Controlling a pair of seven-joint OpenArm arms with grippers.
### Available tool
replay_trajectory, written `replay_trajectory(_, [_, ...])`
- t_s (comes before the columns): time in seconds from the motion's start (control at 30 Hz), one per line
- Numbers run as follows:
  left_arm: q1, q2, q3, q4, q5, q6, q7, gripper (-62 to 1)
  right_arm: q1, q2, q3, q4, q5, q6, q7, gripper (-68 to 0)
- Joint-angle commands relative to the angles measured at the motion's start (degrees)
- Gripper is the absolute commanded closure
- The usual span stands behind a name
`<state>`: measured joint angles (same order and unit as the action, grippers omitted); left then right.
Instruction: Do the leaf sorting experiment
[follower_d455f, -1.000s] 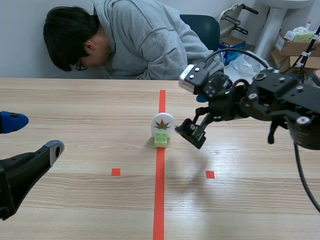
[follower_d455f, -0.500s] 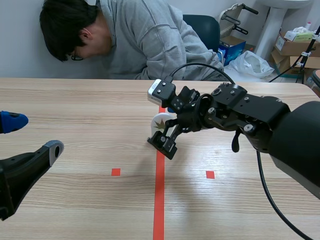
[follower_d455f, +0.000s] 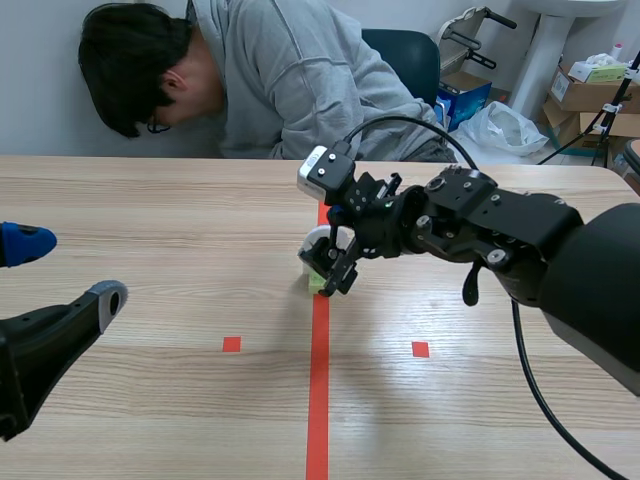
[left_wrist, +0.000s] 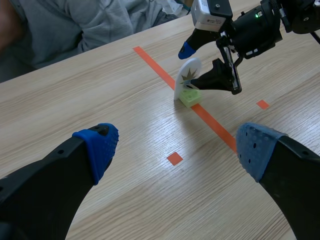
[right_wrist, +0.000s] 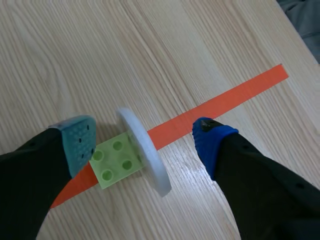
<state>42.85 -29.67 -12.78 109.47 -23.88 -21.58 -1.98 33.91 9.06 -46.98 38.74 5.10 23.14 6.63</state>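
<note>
The leaf token is a white disc (follower_d455f: 314, 242) with a leaf picture, upright on a light green brick (follower_d455f: 317, 283) on the central tape line. My right gripper (follower_d455f: 336, 249) is open around it. In the right wrist view the disc (right_wrist: 145, 150) and brick (right_wrist: 116, 161) stand between the fingers: one pad (right_wrist: 78, 140) is almost against the brick, and the blue fingertip (right_wrist: 209, 136) is clear of the disc. My left gripper (left_wrist: 175, 147) is open and holds nothing, low at the near left, well short of the token (left_wrist: 189, 79).
A person in a grey hoodie (follower_d455f: 290, 80) leans over the far table edge, head down at the back left. The orange-red tape line (follower_d455f: 318, 380) runs down the middle, with small squares (follower_d455f: 231, 344) on either side. Boxes and a bag stand behind the table at the right.
My right arm has swung left from beside the token, and its open fingers now sit on either side of the token. The left arm has not moved.
</note>
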Motion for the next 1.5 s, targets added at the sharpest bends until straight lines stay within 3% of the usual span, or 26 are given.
replay_trajectory(0.0, [-0.17, 0.28, -0.11, 0.83, -0.61, -0.15, -0.98, -51.0, -0.09, 0.24, 0.42, 1.22, 0.17, 0.17, 0.98, -35.2])
replay_trajectory(0.2, [-0.17, 0.28, -0.11, 0.83, -0.83, -0.15, -0.98, -51.0, -1.86, 0.24, 0.42, 1.22, -0.02, -1.95, 1.51, -33.5])
replay_trajectory(0.67, [-0.17, 0.28, -0.11, 0.83, -0.81, -0.17, -0.94, -51.0, -2.21, -0.02, 0.42, 1.22, -1.27, -2.84, 2.34, -4.7])
replay_trajectory(0.97, [-0.17, 0.28, -0.11, 0.83, -0.81, -0.17, -0.94, -51.0, -2.21, 0.35, 1.84, 1.44, -0.87, -3.89, 0.11, -1.9])
replay_trajectory(1.17, [-0.17, 0.26, -0.11, 0.83, -0.83, -0.17, -0.96, -51.0, -4.09, 4.76, 9.18, 5.44, 6.91, -5.9, -6.29, -1.9])
replay_trajectory(1.33, [-0.17, 0.28, -0.11, 0.83, -1.03, -0.26, -0.94, -51.0, -7.28, 10.45, 19.78, 10.93, 10.4, -9.66, -12.98, -2.0])
replay_trajectory(1.47, [-0.17, 0.28, -0.11, 0.83, -1.03, -0.61, -0.94, -51.0, -8.46, 14.27, 28.5, 11.52, 12.9, -10.01, -16.48, -1.9])
